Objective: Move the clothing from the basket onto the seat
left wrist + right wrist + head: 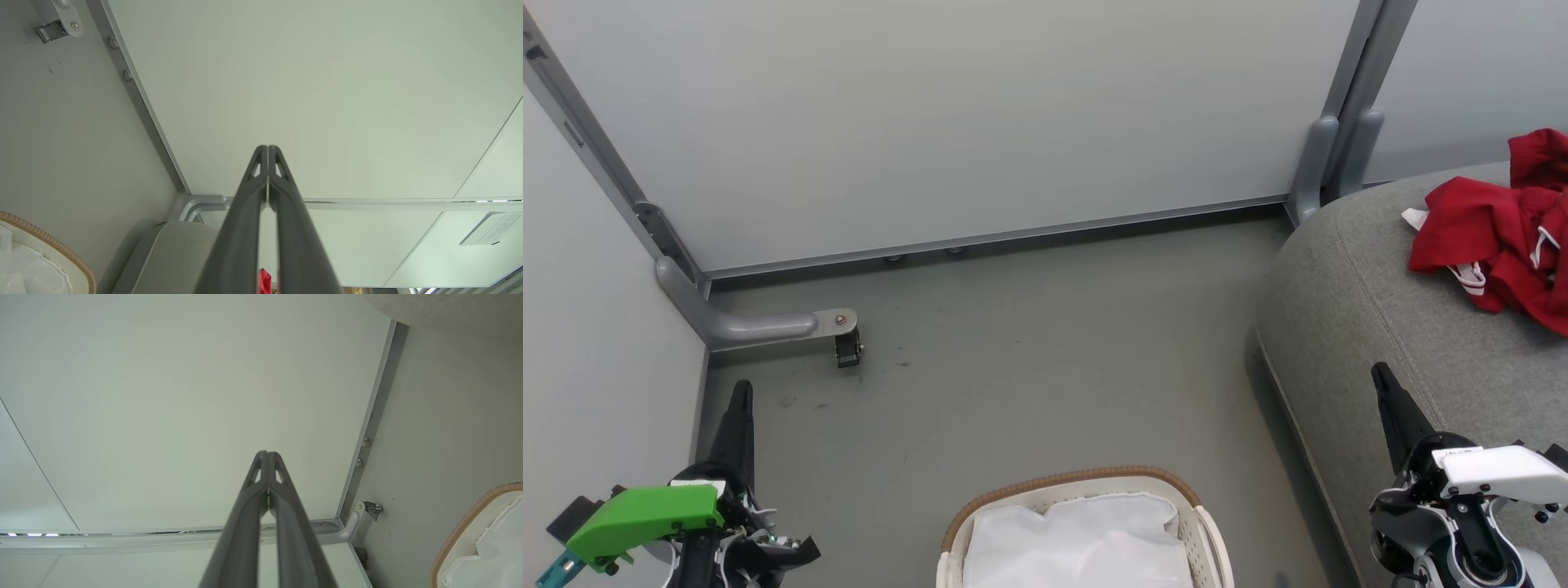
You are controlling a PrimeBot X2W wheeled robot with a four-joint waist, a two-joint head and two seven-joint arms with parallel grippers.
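At the bottom centre of the head view stood the basket, its visible part showing nothing but the white liner; the frame edge cut off its near half, so I could not tell whether anything red was left there. The left gripper at the lower left and the right gripper at the lower right were both clenched on nothing, fingers pressed together and pointing up the frame, well apart from the basket.

By my reading the transfer looked finished or nearly so. The sound thing here would be to check the hidden half before stopping. Any further pick should pinch red fabric alone and leave the liner behind.

Beyond the basket lay a bare grey floor, faintly scuffed. The grey upholstered seat filled the right side, and the red clothing lay bunched on it at the upper right, white trim showing. Pale partition panels closed the back, with a castor foot at the left and a grey post at the upper right.
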